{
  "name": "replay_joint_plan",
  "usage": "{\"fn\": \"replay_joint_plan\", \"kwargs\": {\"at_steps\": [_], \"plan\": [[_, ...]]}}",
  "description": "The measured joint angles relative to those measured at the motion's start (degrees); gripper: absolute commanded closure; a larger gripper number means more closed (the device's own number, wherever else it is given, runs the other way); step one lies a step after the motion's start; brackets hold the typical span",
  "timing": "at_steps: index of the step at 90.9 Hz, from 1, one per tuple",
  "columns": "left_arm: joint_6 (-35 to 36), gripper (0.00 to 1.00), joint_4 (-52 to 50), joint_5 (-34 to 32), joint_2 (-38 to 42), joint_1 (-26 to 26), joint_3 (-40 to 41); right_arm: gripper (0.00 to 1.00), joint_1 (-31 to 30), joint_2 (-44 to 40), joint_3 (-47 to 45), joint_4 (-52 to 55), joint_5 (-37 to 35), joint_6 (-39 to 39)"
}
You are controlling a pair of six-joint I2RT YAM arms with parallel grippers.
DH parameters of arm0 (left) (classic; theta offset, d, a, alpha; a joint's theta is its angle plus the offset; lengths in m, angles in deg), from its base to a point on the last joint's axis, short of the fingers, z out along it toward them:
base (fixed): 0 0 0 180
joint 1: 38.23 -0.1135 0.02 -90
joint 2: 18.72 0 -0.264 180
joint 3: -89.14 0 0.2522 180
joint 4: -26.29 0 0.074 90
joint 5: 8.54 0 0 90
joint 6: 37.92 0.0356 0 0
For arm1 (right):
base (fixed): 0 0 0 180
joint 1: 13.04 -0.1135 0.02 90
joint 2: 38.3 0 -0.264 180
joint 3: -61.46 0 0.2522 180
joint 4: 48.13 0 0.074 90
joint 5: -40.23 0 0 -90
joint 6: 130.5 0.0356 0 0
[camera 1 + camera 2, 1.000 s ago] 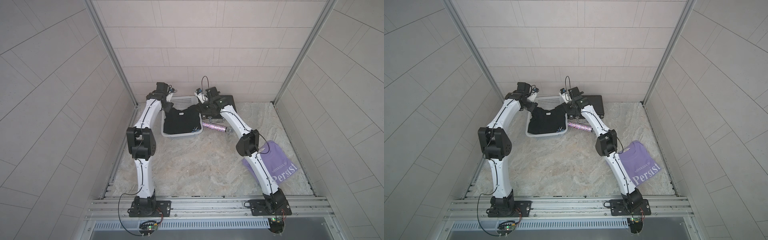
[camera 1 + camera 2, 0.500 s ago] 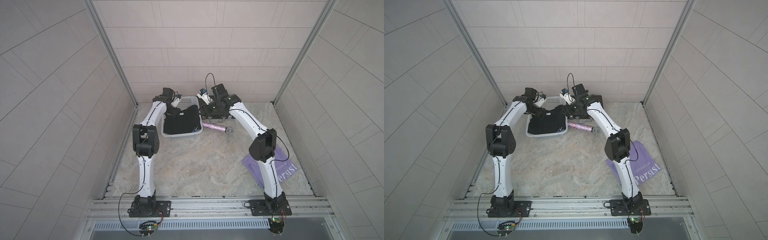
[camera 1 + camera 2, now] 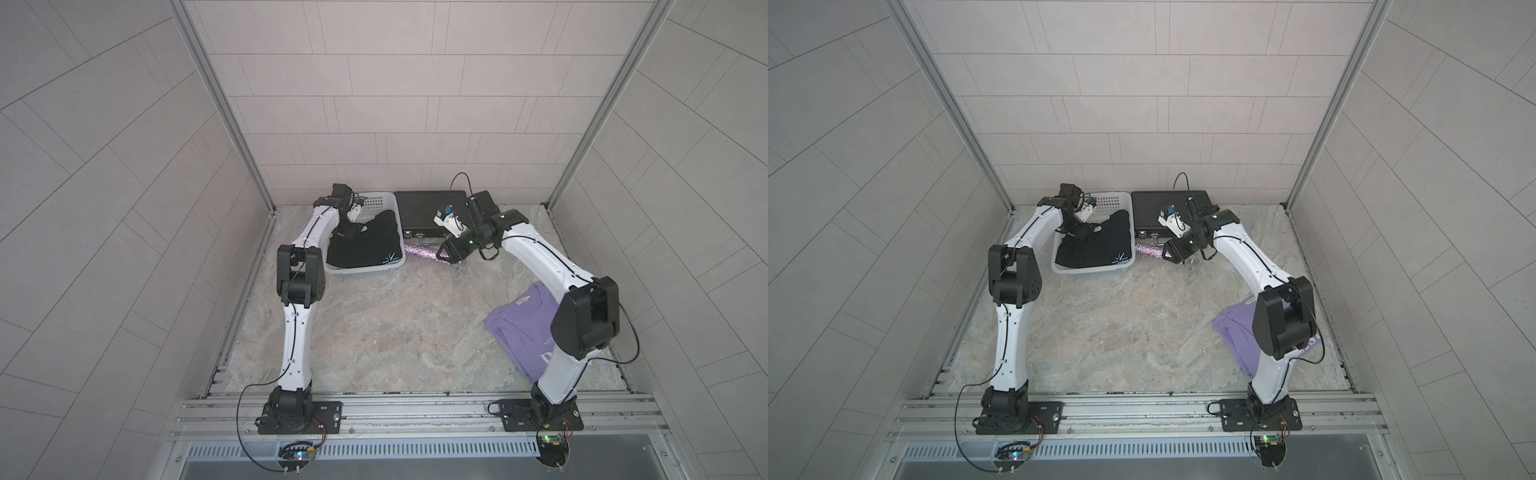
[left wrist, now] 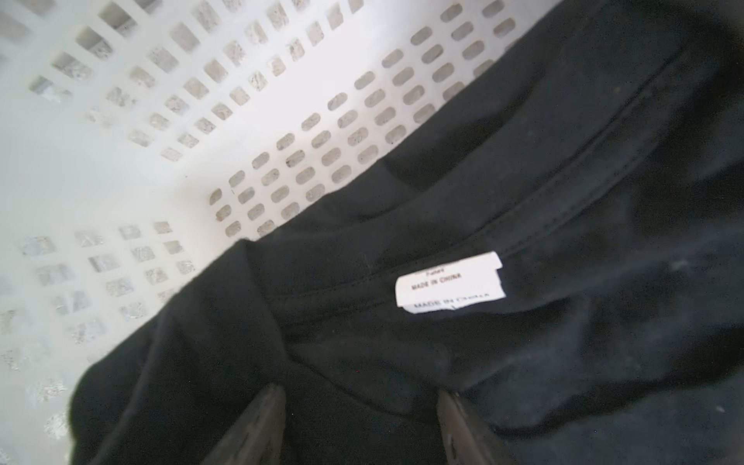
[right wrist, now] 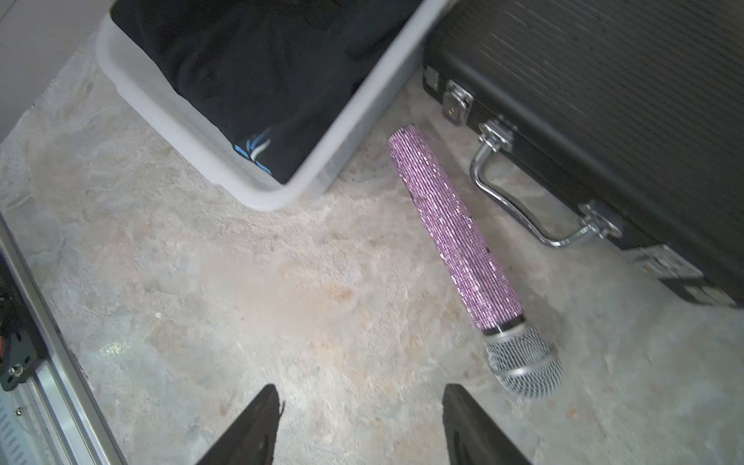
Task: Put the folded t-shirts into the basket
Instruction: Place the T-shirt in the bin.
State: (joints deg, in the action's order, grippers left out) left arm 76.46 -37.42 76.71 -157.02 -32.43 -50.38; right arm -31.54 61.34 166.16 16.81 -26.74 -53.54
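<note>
Ok, here's what we see, left to right:

1. Left claw (image 3: 350,231) is down inside the basket (image 3: 361,272), at its far-left part, right over the black tee (image 3: 370,245).
2. In the left wrist view the fingers (image 4: 265,418) stand apart with black cloth under and between them. We see no pinch on the cloth, so we read the claw as open and holding nothing.
3. The black tee lies in the basket in both top views. Its small white-and-blue graphic sits at the near right corner, and its neck label faces up.
4. The basket sits at the far left of the desk (image 3: 374,332), and the black briefcase (image 3: 428,208) is just beside it on the right.
5. A pink glitter microphone (image 3: 422,252) lies flat on the desk in front of the briefcase, close to the basket's near right corner.
6. Right claw (image 3: 444,254) hangs above the desk by the microphone's grille end. Its jaws are spread wide with only bare desk between them, and it grips nothing.
7. The lavender tee (image 3: 519,328) lies on the desk at near right, well apart from the basket. The right arm's elbow partly covers it.
</note>
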Motion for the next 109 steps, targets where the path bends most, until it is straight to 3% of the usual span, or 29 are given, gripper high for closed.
{"fn": "replay_joint_plan", "kwargs": {"at_steps": [31,50,70,90,109], "plan": [[-2.8,0.24,-0.9,7.3,8.9,0.8,6.6,0.3,15.9,-11.6,-16.1,-0.5,-4.8,-6.6],[-3.5,0.25,0.9,10.2,15.4,6.6,10.9,0.29,26.5,-12.2,-21.0,-0.4,-7.7,-11.0],[-4.1,0.33,2.3,10.4,10.1,12.7,6.8,0.29,30.6,-14.1,-25.2,-0.7,-9.4,-13.8],[-3.6,0.33,2.3,9.8,3.1,12.8,1.7,0.29,34.3,-16.5,-27.1,-1.2,-9.9,-15.9],[-1.9,0.29,1.6,9.3,1.1,12.8,0.9,0.29,36.3,-17.0,-29.9,-2.0,-10.4,-17.2]]}}
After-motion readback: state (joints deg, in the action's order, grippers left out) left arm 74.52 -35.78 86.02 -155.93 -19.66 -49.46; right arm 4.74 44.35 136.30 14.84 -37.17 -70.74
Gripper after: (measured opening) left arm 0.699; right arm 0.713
